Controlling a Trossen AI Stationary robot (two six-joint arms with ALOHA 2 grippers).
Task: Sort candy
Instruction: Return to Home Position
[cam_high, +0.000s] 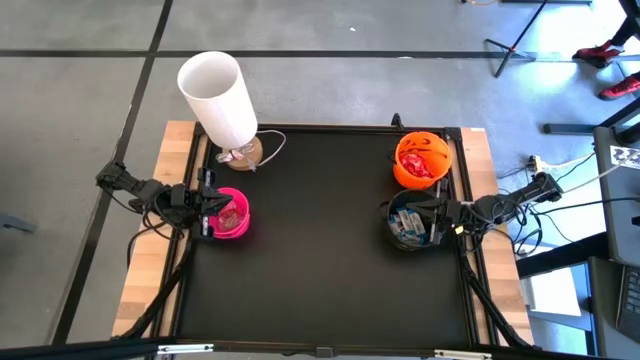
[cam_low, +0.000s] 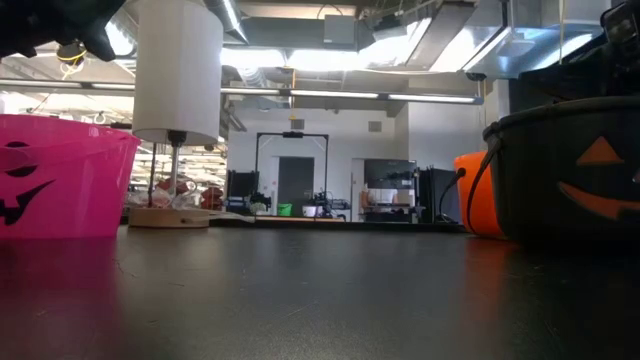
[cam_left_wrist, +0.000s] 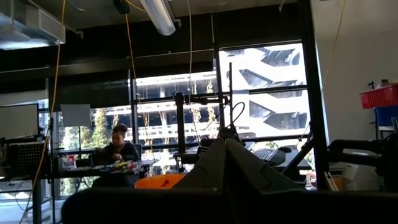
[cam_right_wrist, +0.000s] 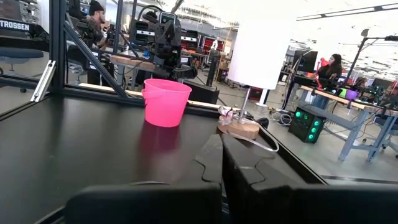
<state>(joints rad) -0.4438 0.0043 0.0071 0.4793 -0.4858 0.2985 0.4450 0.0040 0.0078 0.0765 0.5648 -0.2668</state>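
At the table's left edge the left arm is folded back low, the left gripper (cam_high: 208, 208) over the pink bowl's (cam_high: 241, 229) rim, its 2 fingers pressed together on nothing. Opposite, the right arm reaches in, the right gripper (cam_high: 436, 218) over the black bowl (cam_high: 392, 230), likewise clenched empty. Some candy (cam_high: 231, 213) lies in the pink bowl, red sweets (cam_high: 420, 160) in the orange bowl (cam_high: 404, 176), and blue-and-white sweets (cam_high: 406, 222) in the black bowl.
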